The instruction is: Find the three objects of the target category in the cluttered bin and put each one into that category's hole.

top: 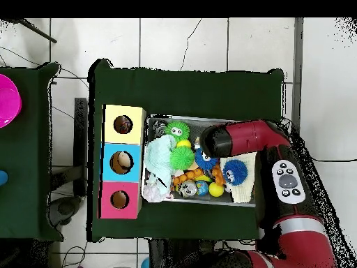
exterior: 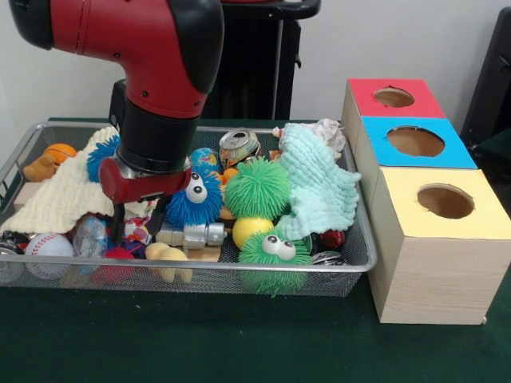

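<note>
The wire mesh bin (exterior: 239, 270) lies on the green table, full of toys; it also shows in the overhead view (top: 199, 119). My gripper (exterior: 137, 222) reaches down into its left part, and its dark fingers (exterior: 118, 225) stand apart on either side of a multicoloured crinkly wrapper (exterior: 137, 233). A see-through bag (exterior: 89, 236) lies just left of it. A whitish crinkly bag (exterior: 326, 129) lies at the bin's far right corner. The yellow-faced box's hole (exterior: 445, 201) is nearest the camera on the right (top: 123, 124). In the overhead view the arm (top: 230, 139) hides the gripper.
Two green spiky balls (exterior: 257, 187) (exterior: 271, 251) and a blue one with eyes (exterior: 194, 199) sit mid-bin. A mint cloth (exterior: 319, 187) lies on the right, a cream cloth (exterior: 64, 195) on the left. Red-faced (exterior: 393, 97) and blue-faced (exterior: 415, 141) boxes stand behind the yellow one.
</note>
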`<state>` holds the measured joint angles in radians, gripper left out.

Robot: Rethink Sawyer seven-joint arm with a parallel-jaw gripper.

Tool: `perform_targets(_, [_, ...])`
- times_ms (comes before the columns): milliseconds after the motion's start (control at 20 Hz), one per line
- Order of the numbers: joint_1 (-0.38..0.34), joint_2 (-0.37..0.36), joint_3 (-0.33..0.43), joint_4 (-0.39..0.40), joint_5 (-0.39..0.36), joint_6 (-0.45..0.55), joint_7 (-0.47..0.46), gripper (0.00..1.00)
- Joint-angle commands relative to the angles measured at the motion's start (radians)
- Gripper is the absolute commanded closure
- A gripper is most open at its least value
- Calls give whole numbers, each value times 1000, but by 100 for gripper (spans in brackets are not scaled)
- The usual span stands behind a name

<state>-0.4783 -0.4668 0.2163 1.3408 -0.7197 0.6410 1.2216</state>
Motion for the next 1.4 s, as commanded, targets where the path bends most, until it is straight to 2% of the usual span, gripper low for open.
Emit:
perform_targets(50, [-26,13,-10,0,-11,189,-133,0])
perform_targets(500, [-30,37,-24,11,-43,176,-95,0])
perform_targets(900, [-26,39,-34,30,-32,176,-58,0])
perform_targets(1200, [-40,32,-15,51,10,165,-24,0])
perform_targets(1400, [-42,33,-12,54,54,204,1,0])
